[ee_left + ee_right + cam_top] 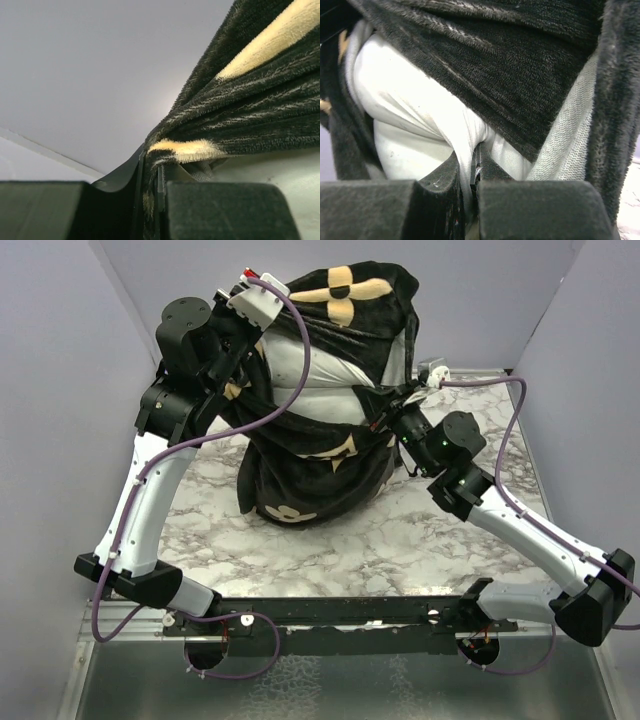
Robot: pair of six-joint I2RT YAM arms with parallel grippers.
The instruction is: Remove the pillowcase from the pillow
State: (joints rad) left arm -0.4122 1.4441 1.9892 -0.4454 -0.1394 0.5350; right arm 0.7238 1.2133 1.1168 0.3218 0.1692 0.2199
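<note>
The black pillowcase [330,335] with tan flower prints is bunched in a raised heap at the back of the marble table. The white pillow [320,380] shows through its open middle. My left gripper [243,358] is shut on a fold of the pillowcase [180,150] at the heap's left side, held high. My right gripper [385,408] is shut on a pinch of the white pillow fabric [467,150] at the heap's right side. Black pillowcase fabric [520,75] hangs over the pillow right above the right fingers.
The marble table top [400,530] spreads in front of the heap. Grey walls [480,300] close in the back and both sides. A black rail [340,615] runs along the near edge between the arm bases. Purple cables [300,350] loop over both arms.
</note>
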